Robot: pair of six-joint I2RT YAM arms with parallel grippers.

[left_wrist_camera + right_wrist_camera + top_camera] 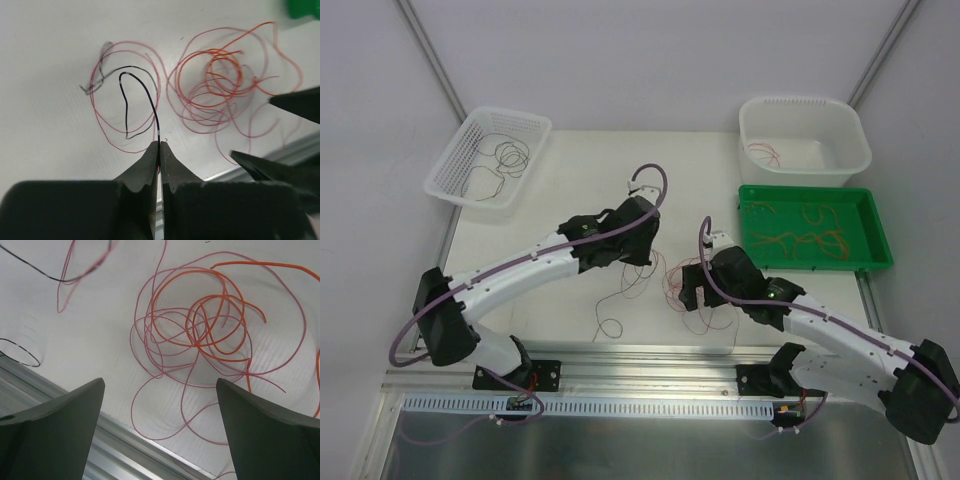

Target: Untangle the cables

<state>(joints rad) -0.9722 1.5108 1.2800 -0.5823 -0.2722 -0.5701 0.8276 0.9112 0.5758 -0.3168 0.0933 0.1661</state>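
Note:
The cables (665, 282) lie tangled on the white table between my two grippers. In the left wrist view my left gripper (159, 144) is shut on a thin black wire (150, 100), which arcs away from the fingertips inside loose red loops (102, 122). An orange and red tangle (218, 75) lies to the right of it. In the right wrist view my right gripper (160, 382) is open and empty, hovering just above the red loops (150, 335) and the orange coil (200, 325). In the top view the left gripper (642, 256) and right gripper (692, 296) flank the tangle.
A white mesh basket (515, 113) with dark wires stands back left. A white tub (800, 101) and a green tray (810, 190) with orange wires stand back right. The table's aluminium front rail (125, 440) runs just below the right gripper.

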